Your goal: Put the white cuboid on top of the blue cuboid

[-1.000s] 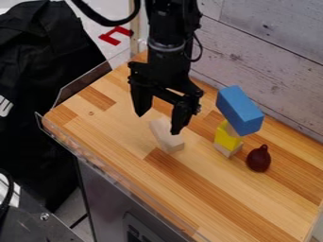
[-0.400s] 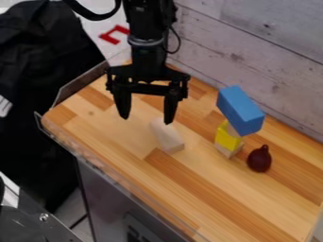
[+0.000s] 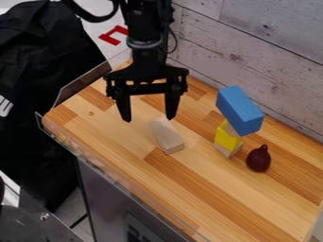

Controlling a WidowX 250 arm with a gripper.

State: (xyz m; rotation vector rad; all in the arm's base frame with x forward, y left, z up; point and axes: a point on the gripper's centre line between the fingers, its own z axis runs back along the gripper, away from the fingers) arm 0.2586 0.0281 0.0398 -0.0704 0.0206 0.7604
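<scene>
The gripper [image 3: 148, 118] hangs open over the left half of the wooden surface, its two fingers pointing down and spread with nothing between them. Just below and to the right of the fingertips in the view, the white cuboid [image 3: 167, 137] lies flat on the wood. To the right stands a stack: the blue cuboid [image 3: 240, 110] rests across its top, above a pale piece mostly hidden behind it, a yellow block [image 3: 226, 136] and a pale wooden block at the bottom.
A dark red, pear-shaped object [image 3: 259, 159] stands right of the stack, close to it. The wooden table [image 3: 208, 198] has a clear raised edge along its left and front sides, and a plank wall [image 3: 271, 61] runs behind it.
The gripper has shifted left and turned, so both fingers now face the camera side by side. The white cuboid and the stack have stayed where they were.
</scene>
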